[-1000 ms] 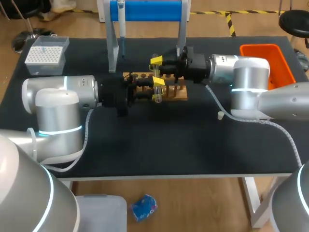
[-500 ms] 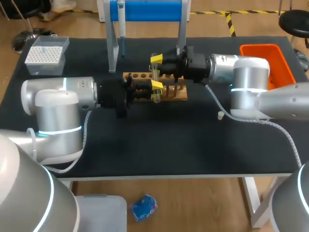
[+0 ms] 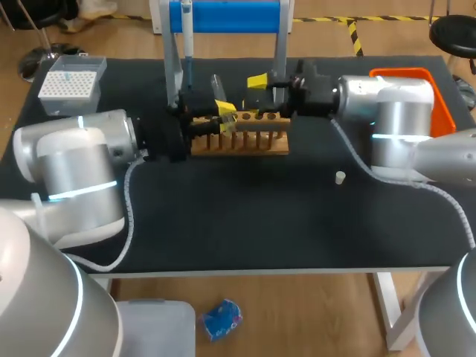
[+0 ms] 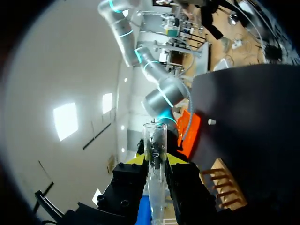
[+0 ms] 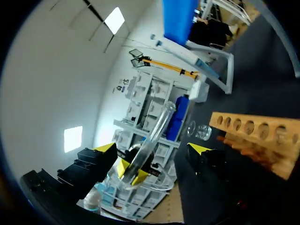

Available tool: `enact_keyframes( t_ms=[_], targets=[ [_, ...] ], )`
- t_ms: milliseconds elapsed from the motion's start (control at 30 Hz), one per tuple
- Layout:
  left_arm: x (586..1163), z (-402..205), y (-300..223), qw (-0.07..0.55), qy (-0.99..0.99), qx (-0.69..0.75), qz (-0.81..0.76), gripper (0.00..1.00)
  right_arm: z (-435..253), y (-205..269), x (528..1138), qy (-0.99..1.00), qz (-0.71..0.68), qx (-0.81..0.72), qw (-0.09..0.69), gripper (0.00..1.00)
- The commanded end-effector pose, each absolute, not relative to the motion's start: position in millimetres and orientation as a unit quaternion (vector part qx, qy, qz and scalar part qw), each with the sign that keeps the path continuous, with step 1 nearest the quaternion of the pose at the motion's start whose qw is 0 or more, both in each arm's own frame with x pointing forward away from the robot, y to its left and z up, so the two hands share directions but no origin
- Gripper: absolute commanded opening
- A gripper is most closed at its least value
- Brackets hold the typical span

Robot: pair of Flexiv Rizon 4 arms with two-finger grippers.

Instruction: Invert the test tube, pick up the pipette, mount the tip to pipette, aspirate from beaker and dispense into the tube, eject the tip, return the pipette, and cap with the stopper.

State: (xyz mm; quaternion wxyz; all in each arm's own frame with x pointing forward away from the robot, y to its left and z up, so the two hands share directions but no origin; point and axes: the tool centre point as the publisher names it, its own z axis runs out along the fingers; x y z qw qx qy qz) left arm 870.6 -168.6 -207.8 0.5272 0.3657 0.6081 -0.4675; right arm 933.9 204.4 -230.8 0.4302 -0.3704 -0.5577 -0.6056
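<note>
- Above the rack (image 3: 239, 143) in the head view, the left gripper (image 3: 222, 111) holds the tube (image 3: 216, 84). The right gripper (image 3: 260, 95) is just beside it.
- Left wrist: both fingers clamp the tube, which stands out ahead of them.
- Right wrist: its own fingers are spread wide and touch nothing. The tilted tube is ahead, in the left gripper.

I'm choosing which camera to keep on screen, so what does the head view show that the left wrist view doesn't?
Of the two, only the head view shows the tip box and the pipette hanging from the blue stand. Only the left wrist view shows, close up, the left pincer pressing the test tube from both sides, and the tube's open mouth. Both show the tube, the wooden rack, the orange bin and the small white stopper on the black table.
</note>
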Motion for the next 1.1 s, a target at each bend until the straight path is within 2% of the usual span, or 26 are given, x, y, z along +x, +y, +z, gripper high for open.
enact_keyframes(
  t_ms=[33,133,233,300,767,867,933,1000,1033,1100],
  targets=[
    [863.6,-184.2,-157.3,0.451,0.679,0.245,-0.525,0.00,-217.1,182.3,934.7,-0.632,-0.656,-0.237,0.339,1.00],
    [862.3,-175.4,-151.9,0.391,0.703,0.187,-0.564,0.00,-209.9,173.0,933.7,-0.691,-0.654,-0.142,0.274,1.00],
    [867.6,-170.7,-145.3,0.364,0.711,0.148,-0.583,0.00,-206.2,167.3,931.7,-0.725,-0.646,-0.080,0.226,1.00],
    [874.2,-164.6,-145.6,0.423,0.671,0.184,-0.581,0.00,-206.2,167.3,931.7,-0.725,-0.646,-0.080,0.226,1.00],
    [874.2,-164.6,-145.6,0.423,0.671,0.184,-0.581,0.00,-206.2,167.3,931.7,-0.725,-0.646,-0.080,0.226,1.00],
    [888.7,-152.9,-147.0,0.355,0.713,0.157,-0.584,0.00,-214.7,156.8,938.3,-0.789,-0.594,-0.072,0.141,1.00],
    [895.0,-143.6,-149.4,0.323,0.728,0.131,-0.590,0.00,-217.7,148.5,941.5,-0.790,-0.596,-0.068,0.124,1.00],
    [902.2,-137.4,-152.9,0.304,0.737,0.127,-0.590,0.00,-223.1,142.5,944.2,-0.829,-0.551,-0.064,0.069,1.00],
    [905.5,-135.8,-154.7,0.278,0.751,0.117,-0.588,0.00,-226.3,139.6,945.0,-0.838,-0.539,-0.059,0.057,1.00],
    [911.3,-132.1,-159.1,0.268,0.751,0.111,-0.593,0.00,-234.5,135.3,945.9,-0.860,-0.508,-0.050,0.028,1.00]
  ],
)
